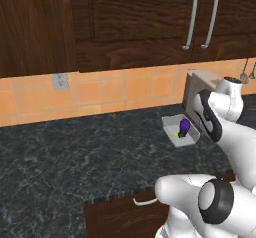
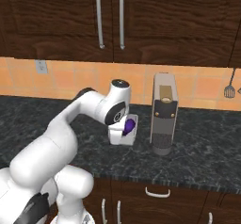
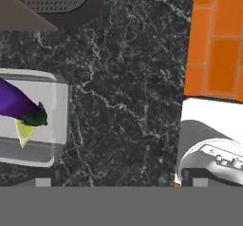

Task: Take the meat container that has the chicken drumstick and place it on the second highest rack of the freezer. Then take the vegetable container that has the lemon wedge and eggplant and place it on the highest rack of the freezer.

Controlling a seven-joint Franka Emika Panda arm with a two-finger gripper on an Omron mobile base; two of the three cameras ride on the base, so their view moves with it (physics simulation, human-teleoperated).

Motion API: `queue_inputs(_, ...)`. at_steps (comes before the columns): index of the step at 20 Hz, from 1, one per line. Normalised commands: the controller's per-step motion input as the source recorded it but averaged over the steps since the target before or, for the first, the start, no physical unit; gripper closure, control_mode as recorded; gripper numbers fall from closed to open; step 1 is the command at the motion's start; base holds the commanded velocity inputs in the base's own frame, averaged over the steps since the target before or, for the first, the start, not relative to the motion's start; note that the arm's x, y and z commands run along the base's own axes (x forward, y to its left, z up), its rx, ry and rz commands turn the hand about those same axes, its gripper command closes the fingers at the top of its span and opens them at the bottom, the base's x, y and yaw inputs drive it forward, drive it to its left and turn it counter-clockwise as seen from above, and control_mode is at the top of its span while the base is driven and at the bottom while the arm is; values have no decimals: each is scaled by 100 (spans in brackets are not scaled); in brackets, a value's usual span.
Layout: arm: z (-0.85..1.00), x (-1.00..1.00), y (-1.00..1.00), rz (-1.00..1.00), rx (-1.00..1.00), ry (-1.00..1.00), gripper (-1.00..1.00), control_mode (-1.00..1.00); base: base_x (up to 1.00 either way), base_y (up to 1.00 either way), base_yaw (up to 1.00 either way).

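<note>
The claw (image 3: pixel 118 182) hangs over the dark stone counter (image 1: pixel 75 157) and looks straight down at it. Its two little dark tips sit far apart at the bottom of the hand view, so the claw is wide open. It holds nothing. Between the tips there is just bare counter.

The eggplant (image 3: pixel 19 104) is off to the left side of the hand view, away from the claw and not touching it. It is long and purple. In this view its long body runs from the upper left down to the lower right, and its green stem end points toward the claw's side. The lemon wedge (image 3: pixel 24 131) lies right under the stem end, touching it or almost. Its thin tip points down in this view.

Both sit inside the vegetable container (image 3: pixel 56 120), a small pale tray with low walls. In the left base view the tray (image 1: pixel 170 124) rests on the counter near the orange tile wall (image 1: pixel 100 92), just beside the arm. In the right base view the eggplant (image 2: pixel 129 124) peeks out from behind the arm's wrist.

A tall grey coffee machine (image 2: pixel 163 112) stands on the counter just right of the tray. Dark wooden cabinets (image 2: pixel 155 20) hang above.
</note>
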Motion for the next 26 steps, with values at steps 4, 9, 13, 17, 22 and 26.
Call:
queue_inputs(4,-59,73,0,0,0,12,-100,-100,0,0,0)
queue_inputs(9,-56,61,-2,0,0,15,-100,-100,0,0,0)
queue_inputs(13,-59,42,0,0,0,6,-100,-100,0,0,0)
queue_inputs(17,-47,23,0,0,0,2,-100,-100,0,0,0)
queue_inputs(22,-38,20,0,0,0,2,-100,-100,0,0,0)
queue_inputs(26,-36,12,0,0,0,1,-100,-100,0,0,0)
